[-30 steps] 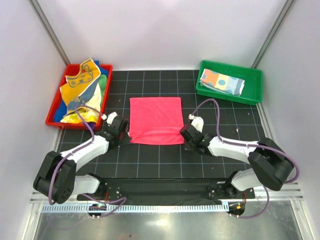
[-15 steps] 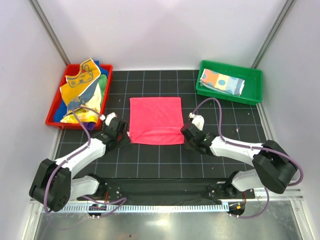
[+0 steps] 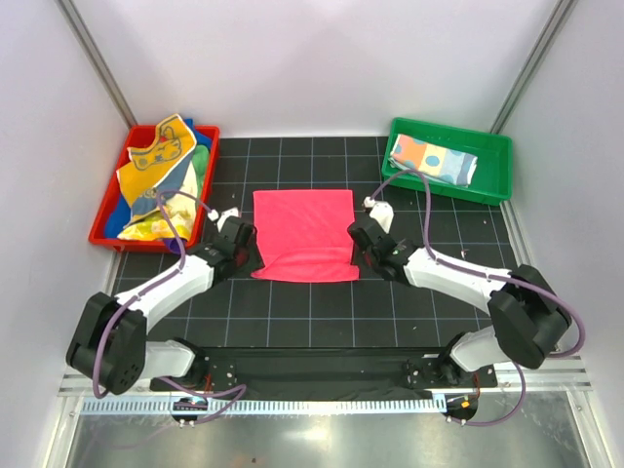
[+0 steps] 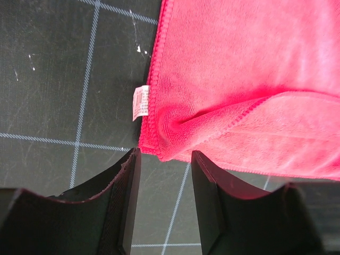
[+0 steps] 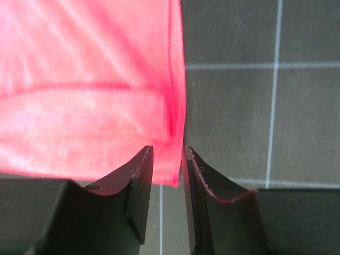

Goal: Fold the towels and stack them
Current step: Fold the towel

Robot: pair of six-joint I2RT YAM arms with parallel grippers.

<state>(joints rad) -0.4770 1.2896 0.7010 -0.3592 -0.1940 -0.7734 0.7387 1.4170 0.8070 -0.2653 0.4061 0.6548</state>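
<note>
Left end effector (image 4: 163, 154) was open with nothing between the jaws, tips just short of the near-left corner of the pink towel (image 3: 304, 234). Right end effector (image 5: 167, 151) was parted narrowly, gap over the near-right corner, no grip visible. The towel lay flat mid-worktop (image 3: 292, 302), between the two arms, a short flap turned over along its near edge. The flap hem ran uneven and puckered by the white label (image 4: 141, 102).

Risks: both sets of tips sat very near the cloth. A low or sideways pull-out could snag a corner and drag the flap open or skew the towel. The narrow right gap made a catch likelier there. The pucker could carry into the next fold.

Further out, a patchwork towel (image 3: 434, 159) lay folded in the green tray (image 3: 444, 188); unfolded towels (image 3: 161, 175) were heaped in the red tray (image 3: 95, 234).
</note>
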